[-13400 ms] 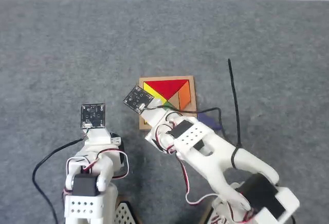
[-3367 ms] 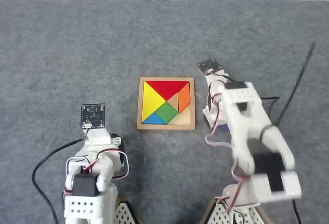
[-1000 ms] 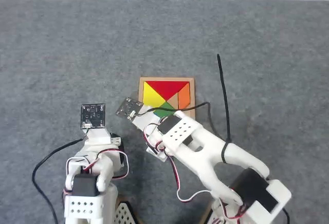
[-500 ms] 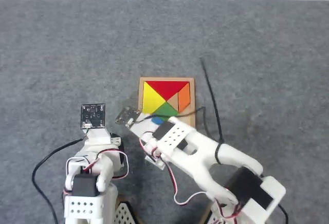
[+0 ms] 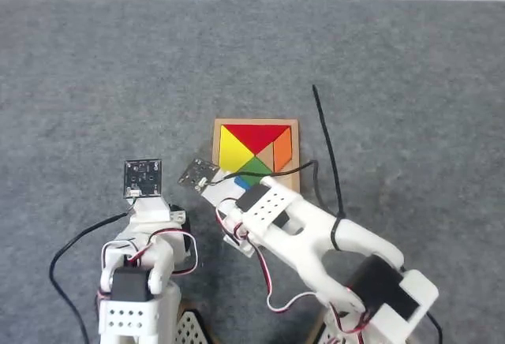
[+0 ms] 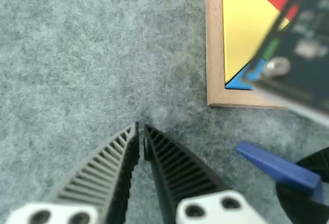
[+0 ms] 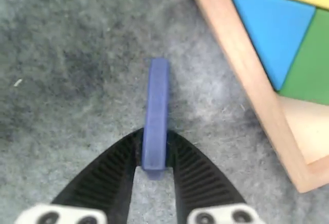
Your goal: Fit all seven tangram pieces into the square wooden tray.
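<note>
Grey, fuzzy carpet (image 5: 95, 68) is spread wide on every side of the square wooden tray (image 5: 255, 121). Red triangle (image 5: 254, 135), yellow triangle (image 5: 230, 147), orange piece (image 5: 284, 153), green piece (image 5: 254, 166) and light blue triangle (image 7: 272, 23) are seated inside, with a pale bare patch (image 7: 308, 131) beside the green. A flat dark blue piece (image 7: 156, 111) is pinched on edge by the right gripper (image 7: 154, 135) just off the tray's near-left corner. The left gripper (image 6: 141, 129) is held with its claw pressed together over carpet.

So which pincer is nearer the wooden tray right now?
Right. The right pincer, shut on the blue piece, sits just off a corner of the tray; the left pincer is shut over the mat, farther out.
</note>
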Robot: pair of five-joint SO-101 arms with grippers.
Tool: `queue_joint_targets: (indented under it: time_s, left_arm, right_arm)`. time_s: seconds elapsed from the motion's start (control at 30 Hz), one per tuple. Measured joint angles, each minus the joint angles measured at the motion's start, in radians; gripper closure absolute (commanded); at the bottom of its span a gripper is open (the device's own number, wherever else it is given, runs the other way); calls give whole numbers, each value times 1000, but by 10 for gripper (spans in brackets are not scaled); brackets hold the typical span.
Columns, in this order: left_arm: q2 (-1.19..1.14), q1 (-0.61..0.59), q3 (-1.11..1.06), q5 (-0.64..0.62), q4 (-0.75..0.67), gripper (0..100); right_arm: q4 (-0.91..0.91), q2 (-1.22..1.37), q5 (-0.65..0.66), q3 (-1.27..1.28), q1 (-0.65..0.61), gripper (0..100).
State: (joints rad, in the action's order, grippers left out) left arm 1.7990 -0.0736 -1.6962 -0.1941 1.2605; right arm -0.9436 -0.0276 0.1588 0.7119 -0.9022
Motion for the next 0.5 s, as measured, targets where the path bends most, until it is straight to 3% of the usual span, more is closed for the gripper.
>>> queue_joint_targets:
  time_s: [0.23, 0.5]
  left_arm:
    - [0, 0, 0, 0, 0, 986]
    - [0, 0, 0, 0, 0, 986]
  right_arm:
    - [-57, -150, -106, 3, 135, 990]
    - [43, -229, -480, 3, 347, 987]
